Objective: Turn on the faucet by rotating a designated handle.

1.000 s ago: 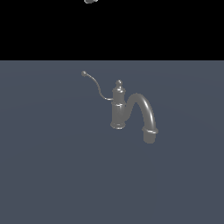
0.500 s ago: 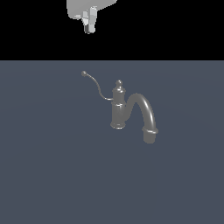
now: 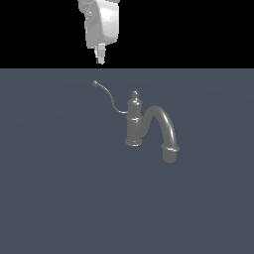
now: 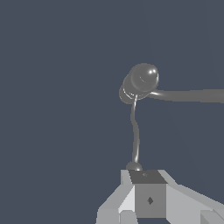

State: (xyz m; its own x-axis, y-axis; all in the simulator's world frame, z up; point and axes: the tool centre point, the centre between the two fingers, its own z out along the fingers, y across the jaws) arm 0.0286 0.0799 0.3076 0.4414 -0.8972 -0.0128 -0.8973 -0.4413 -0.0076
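The dark grey faucet (image 3: 135,125) stands upright on the grey floor, its knob finial on top and its thick arched spout (image 3: 164,126) curving toward the exterior view's right. The thin curved handle (image 3: 110,99) rises from the column toward the exterior view's left and ends in a small ball tip (image 3: 95,83). My gripper (image 3: 100,58) hangs above that ball tip, apart from it, fingers together and empty. In the wrist view the faucet (image 4: 141,81) is seen from above, the handle (image 4: 135,131) runs to its ball tip (image 4: 133,166) just ahead of my gripper (image 4: 146,177).
The faucet stands on a flat grey floor (image 3: 59,188) that fills the lower part of the exterior view. Behind it the background is black. No other objects show.
My gripper has come down into the exterior view from the top edge and now hangs lower, closer to the handle's ball tip. The faucet and handle have not moved.
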